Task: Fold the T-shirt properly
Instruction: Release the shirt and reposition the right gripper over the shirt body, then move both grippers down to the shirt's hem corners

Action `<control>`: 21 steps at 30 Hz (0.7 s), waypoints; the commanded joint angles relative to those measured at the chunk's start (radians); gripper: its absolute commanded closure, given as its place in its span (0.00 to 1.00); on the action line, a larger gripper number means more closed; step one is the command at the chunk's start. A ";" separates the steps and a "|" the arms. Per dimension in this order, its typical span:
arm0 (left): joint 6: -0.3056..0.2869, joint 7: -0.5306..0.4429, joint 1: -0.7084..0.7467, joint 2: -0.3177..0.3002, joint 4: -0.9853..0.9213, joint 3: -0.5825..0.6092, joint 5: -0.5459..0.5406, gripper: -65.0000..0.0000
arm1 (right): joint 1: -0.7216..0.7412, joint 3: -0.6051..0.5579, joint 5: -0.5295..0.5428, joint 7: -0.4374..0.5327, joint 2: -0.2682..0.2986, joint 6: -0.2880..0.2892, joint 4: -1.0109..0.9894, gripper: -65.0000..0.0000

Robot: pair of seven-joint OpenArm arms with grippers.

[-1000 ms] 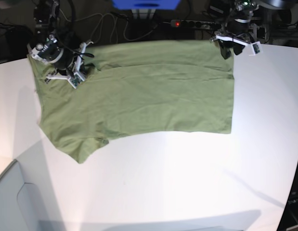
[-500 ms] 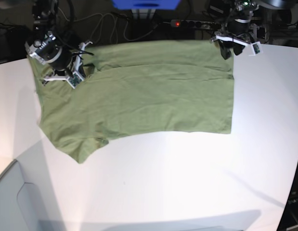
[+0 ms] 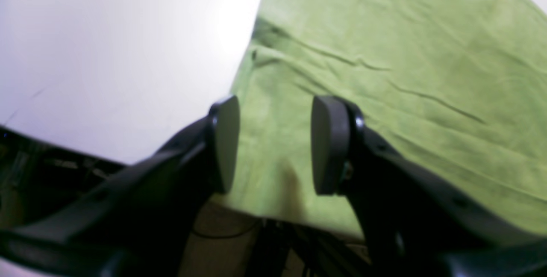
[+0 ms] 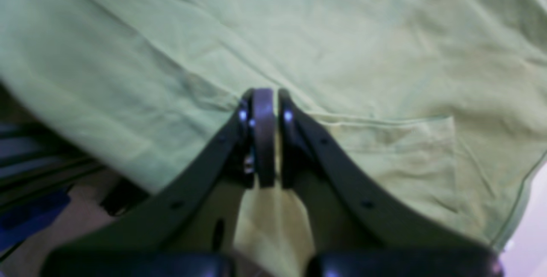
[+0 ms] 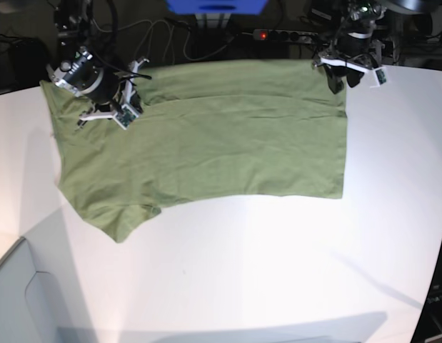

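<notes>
The thin olive-green short-sleeved T-shirt (image 5: 206,136) lies spread, folded lengthwise, across the far half of the white surface (image 5: 278,271). The left gripper (image 3: 273,144) hovers above the shirt's far corner, its dark fingers (image 3: 327,144) parted with nothing between them. The right gripper (image 4: 269,138) has its fingers (image 4: 263,136) clenched together; nothing is pinched between them.
</notes>
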 commanded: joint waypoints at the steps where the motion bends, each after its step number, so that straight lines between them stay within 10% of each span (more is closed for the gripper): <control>1: -0.003 -0.019 0.008 -0.003 0.019 -0.004 -0.005 0.59 | 0.012 0.000 0.010 0.015 0.005 0.011 -0.008 1.00; 21: -0.005 -0.021 -0.024 -0.010 0.071 -0.027 -0.005 0.59 | 0.089 0.052 0.009 0.007 0.008 0.011 0.129 1.00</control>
